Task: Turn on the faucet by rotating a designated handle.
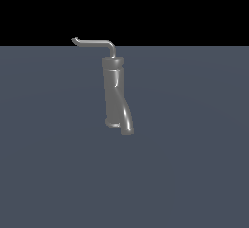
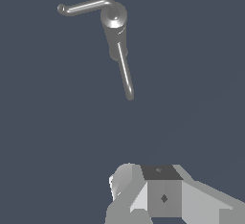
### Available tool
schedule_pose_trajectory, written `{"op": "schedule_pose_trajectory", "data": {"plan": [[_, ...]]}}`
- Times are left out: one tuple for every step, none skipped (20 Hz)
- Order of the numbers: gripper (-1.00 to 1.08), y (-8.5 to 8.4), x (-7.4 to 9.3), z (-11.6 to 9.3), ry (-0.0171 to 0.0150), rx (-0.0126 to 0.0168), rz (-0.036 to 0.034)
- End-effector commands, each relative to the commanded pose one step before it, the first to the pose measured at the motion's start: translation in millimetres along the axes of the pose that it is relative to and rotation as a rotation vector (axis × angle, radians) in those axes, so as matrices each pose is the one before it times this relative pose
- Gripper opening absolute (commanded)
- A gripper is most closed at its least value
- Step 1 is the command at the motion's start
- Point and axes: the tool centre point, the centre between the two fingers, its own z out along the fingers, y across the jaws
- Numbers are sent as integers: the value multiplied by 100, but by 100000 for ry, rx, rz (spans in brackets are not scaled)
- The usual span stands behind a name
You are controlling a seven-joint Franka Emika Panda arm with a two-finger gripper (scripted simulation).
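Note:
The faucet (image 1: pixel 114 93) stands upright on the grey floor, a dull metal cylinder with a thick curved spout (image 1: pixel 126 122) low on its front. Its handle (image 1: pixel 95 42), a thin bent rod with a small hooked tip, reaches from the top toward the exterior view's left. Seen from above in the wrist view, the faucet cap (image 2: pixel 114 15) has the handle (image 2: pixel 83 6) on one side and the spout (image 2: pixel 125 77) on another. Only part of my gripper (image 2: pixel 158 192) shows at the frame's edge, well apart from the faucet and touching nothing. The exterior view does not show the gripper.
A flat grey floor (image 1: pixel 194 149) lies all around the faucet, with a black background above it.

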Motion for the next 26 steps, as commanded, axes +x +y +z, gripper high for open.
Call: {"op": "schedule_pose_trajectory", "data": {"plan": [[-100,1,0,0,0,0,0],[-100,-32,14,-1,0,0,0],[-100,-95,42,-2,0,0,0],[-100,-114,89,9,-41,88,0],[-100,-182,115,8,-43,87,-14],[-100,-247,142,10,-53,97,-45],[-100,-245,121,5,-40,63,-63],[-100,-199,96,7,-47,63,-114],[-100,-161,64,4,-37,34,-146],[-100,-118,31,1,-25,4,-167],[-100,-65,-1,-3,-12,-21,-167],[-100,-2,-25,-4,0,-32,-115],[-100,19,-7,1,0,0,0],[-100,24,17,2,8,25,152],[-100,6,47,8,-1,62,221],[-100,-9,75,12,-6,93,303],[-100,-21,103,17,-10,124,395],[-100,-36,131,21,-15,154,483],[-100,-45,158,26,-20,185,585],[-100,-53,182,32,-25,211,678],[-100,-59,207,38,-31,237,781],[-100,-63,234,44,-37,266,900],[-100,-70,260,52,-45,293,1014],[-100,-84,286,60,-55,316,1117],[-100,-98,313,69,-66,338,1226],[-100,-111,339,79,-79,359,1338]]}}
